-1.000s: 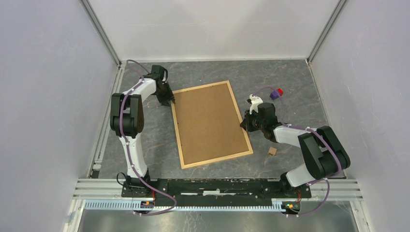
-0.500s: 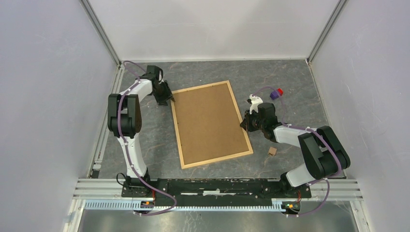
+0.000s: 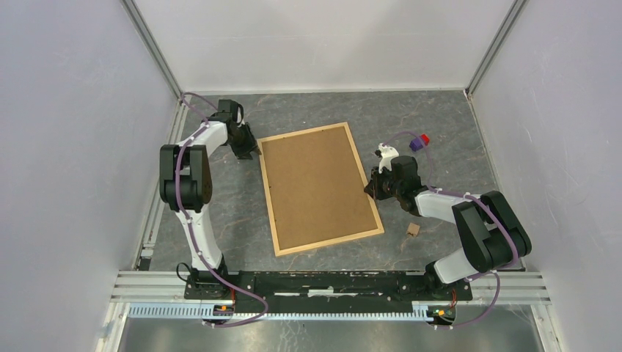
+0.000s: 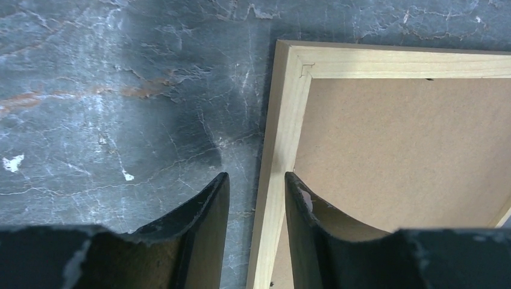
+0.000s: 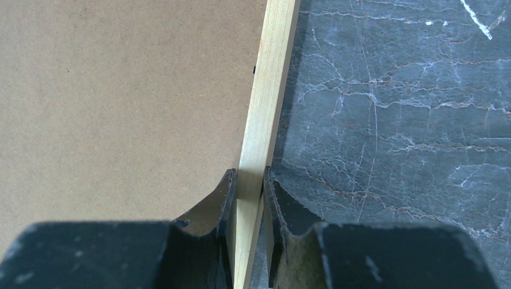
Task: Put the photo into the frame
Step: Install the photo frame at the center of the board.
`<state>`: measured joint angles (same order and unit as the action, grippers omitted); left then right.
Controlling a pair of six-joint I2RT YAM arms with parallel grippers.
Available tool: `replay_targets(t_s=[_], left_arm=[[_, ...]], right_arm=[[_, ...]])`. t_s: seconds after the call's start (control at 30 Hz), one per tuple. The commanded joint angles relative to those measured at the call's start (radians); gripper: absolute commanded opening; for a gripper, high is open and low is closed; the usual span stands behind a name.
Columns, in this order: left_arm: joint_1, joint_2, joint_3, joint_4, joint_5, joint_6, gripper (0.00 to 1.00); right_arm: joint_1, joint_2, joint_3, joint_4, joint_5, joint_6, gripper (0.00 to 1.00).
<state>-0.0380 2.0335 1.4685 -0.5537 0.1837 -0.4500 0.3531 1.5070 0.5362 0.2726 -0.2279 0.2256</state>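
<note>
Top view: the frame [image 3: 320, 189] lies back-up at the centre of the table [image 3: 220, 213]; the photo is not visible in any view. The left arm reaches out to the frame's far-left corner, and the right arm is folded low at its right edge. Left wrist view: the left gripper [image 4: 256, 183] is parted, astride the wood strip [image 4: 283, 120], not pinching. Right wrist view: the right gripper [image 5: 247, 180] is clamped narrow on the strip. Judged step: gripping the frame to turn it. The left must close first.
</note>
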Motion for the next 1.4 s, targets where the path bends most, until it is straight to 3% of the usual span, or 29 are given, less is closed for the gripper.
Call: replay_targets(t_s=[0.0, 0.63, 1.1, 1.37], left_arm=[[-0.026, 0.008, 0.017, -0.015, -0.048, 0.05, 0.46], [-0.051, 0.115, 0.118, -0.129, -0.158, 0.035, 0.42], [-0.079, 0.172, 0.157, -0.187, -0.274, 0.037, 0.47], [-0.085, 0.149, 0.163, -0.182, -0.218, 0.064, 0.52]], right_arm=[[0.02, 0.045, -0.035, -0.138, -0.051, -0.028, 0.0], [0.021, 0.042, -0.036, -0.137, -0.055, -0.027, 0.0], [0.02, 0.04, -0.037, -0.136, -0.059, -0.026, 0.0], [0.02, 0.036, -0.038, -0.138, -0.052, -0.028, 0.0]])
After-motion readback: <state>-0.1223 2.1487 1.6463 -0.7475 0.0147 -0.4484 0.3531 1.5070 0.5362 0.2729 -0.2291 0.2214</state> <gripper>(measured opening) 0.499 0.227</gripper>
